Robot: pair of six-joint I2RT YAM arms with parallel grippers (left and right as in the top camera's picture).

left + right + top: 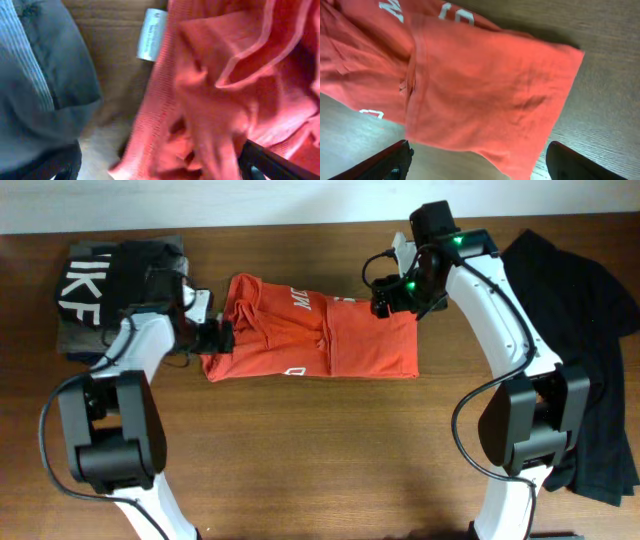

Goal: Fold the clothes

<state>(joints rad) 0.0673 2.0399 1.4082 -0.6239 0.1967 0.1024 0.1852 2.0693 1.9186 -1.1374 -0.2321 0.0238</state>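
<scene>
Brown wooden table (320,450) holds the red-orange cotton T-shirt (340,345), part-folded at centre, its white lettering half hidden. Left gripper (224,337) at its bunched left edge, right gripper (388,302) above its top-right: both wide open, empty. Black cloth (590,310) lies cut off at right.

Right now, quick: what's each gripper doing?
Left gripper: open, shirt cloth between the jaws, not clamped.
Right gripper: open above the shirt, holding nothing.

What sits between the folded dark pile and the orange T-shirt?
Overhead, the left gripper fills that gap; the left wrist view shows bare table and a white label there.
</scene>
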